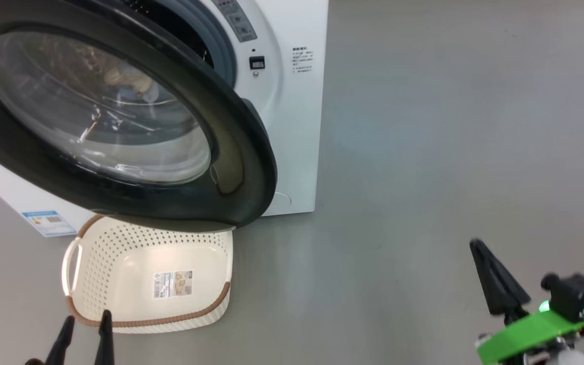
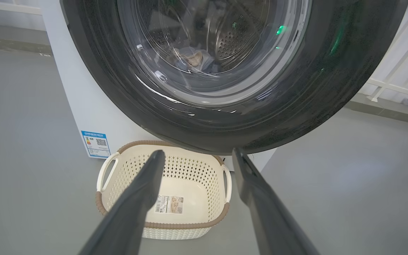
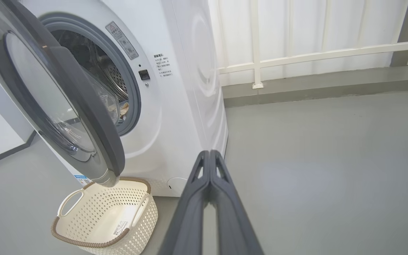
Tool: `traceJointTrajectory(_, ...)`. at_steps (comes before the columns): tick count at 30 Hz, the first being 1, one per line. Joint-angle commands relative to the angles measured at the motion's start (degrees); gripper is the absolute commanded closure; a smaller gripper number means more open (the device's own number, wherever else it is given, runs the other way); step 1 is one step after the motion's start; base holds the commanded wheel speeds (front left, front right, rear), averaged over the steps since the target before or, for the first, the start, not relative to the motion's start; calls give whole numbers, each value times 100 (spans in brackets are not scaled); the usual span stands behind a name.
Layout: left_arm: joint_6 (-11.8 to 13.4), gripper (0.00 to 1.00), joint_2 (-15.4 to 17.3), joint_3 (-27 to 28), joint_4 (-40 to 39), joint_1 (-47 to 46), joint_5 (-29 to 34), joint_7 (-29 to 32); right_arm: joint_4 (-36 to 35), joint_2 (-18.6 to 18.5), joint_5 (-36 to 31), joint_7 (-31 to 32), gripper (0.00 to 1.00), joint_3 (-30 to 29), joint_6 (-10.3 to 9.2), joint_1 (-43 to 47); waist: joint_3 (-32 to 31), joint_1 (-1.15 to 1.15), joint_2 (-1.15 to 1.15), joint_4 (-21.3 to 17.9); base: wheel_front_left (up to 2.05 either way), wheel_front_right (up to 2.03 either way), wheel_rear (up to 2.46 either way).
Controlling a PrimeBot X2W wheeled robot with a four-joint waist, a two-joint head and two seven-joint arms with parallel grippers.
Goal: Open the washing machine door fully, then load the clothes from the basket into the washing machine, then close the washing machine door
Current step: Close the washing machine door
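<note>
Two grippers sit low in the head view, well apart. The left gripper [image 1: 87,318] rises from the lower left corner, its two long dark fingers spread wide with nothing between them, tips overlapping the near rim of the small cream perforated plastic basket with a brown woven-look rim [image 1: 170,320]; whether they touch it cannot be told. In its own wrist view the left gripper [image 2: 198,152] points over the basket [image 2: 182,225] toward the lower edge of the large round glossy black door with a bulging clear glass window [image 2: 296,106].

The right gripper [image 1: 478,248] is at the lower right over bare grey floor [image 1: 424,152], its fingers pressed together into one dark wedge that leans up and left, holding nothing. A bright green plastic piece [image 1: 525,334] sits on the wrist behind it. In the right wrist view the closed gripper [image 3: 209,153] aims at the lower front corner of the big white box-shaped washing machine [image 3: 175,124].

The door [image 3: 83,106] stands partly open, its bottom edge hanging above the basket [image 3: 83,242], which sits on the floor against the machine's front. A paper label [image 1: 173,284] lies on the basket floor. Light-blue and cream clothes [image 2: 190,58] show through the glass, lying inside the steel drum [image 3: 113,76].
</note>
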Motion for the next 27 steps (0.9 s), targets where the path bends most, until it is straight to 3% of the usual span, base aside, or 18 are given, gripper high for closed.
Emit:
traceJointTrajectory(1, -18, 0, 50, 158, -159, -161, 41, -71, -173, -51, 61, -26, 100, 168, 9, -240, 22, 0, 0, 35, 0, 0, 0)
traceJointTrajectory(13, -18, 0, -77, -44, -299, -427, 61, -71, -417, 217, 215, -26, 100, 478, 9, -1450, 118, 0, 0, 507, 0, 0, 0)
traceJointTrajectory(27, -18, 0, -225, -250, -398, -607, 55, -71, -250, 345, 386, -26, 100, 1571, 9, -2306, 308, 0, 0, 1407, 0, 0, 0)
